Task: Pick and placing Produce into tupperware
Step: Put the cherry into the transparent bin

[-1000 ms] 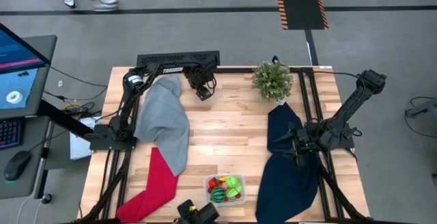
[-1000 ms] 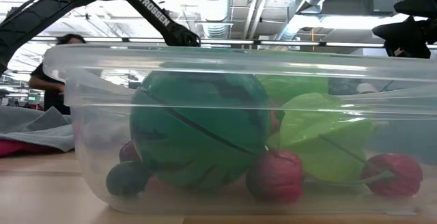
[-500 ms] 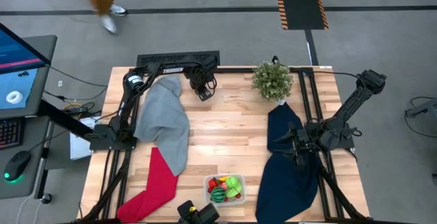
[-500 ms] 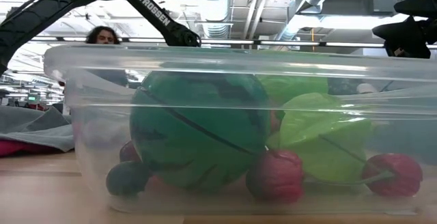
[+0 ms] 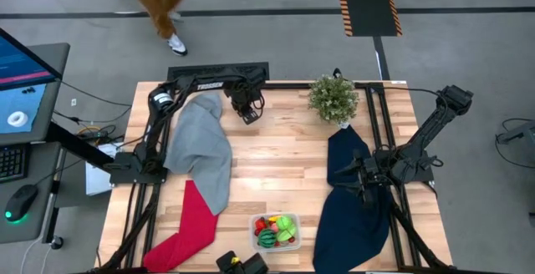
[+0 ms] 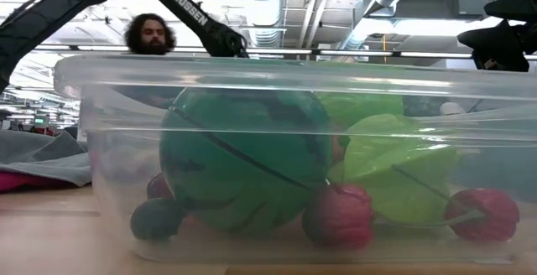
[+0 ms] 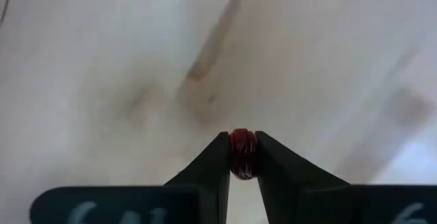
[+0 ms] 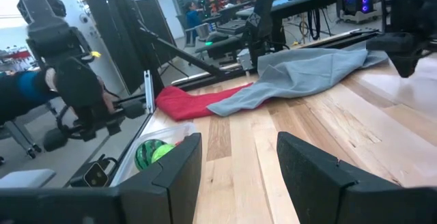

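The clear tupperware (image 5: 276, 230) stands near the table's near edge. It holds a dark green striped melon ball (image 6: 243, 162), light green pieces (image 6: 394, 174) and small red ones (image 6: 338, 215). My left gripper (image 5: 247, 114) points down at the table's far edge, beside the grey cloth, shut on a tiny dark red piece of produce (image 7: 242, 153). My right gripper (image 8: 235, 157) stands open and level over the dark blue cloth (image 5: 355, 199) at the right, with nothing between its fingers. My left gripper pinches the tiny red piece by its two sides (image 7: 243, 162) between its fingertips, coming from above and pointing down. Whether the piece rests on the wooden table or hangs just clear of it cannot be told.
A grey cloth (image 5: 201, 144) and a red cloth (image 5: 188, 228) lie along the left side. A bushy potted plant (image 5: 333, 97) stands at the far edge. Bare wood (image 5: 276, 161) lies between the cloths. A person (image 5: 159, 2) walks on the floor beyond the far edge.
My left gripper has closed on the tiny red piece; my right arm has kept still. The person beyond the table's far edge has walked toward the right.
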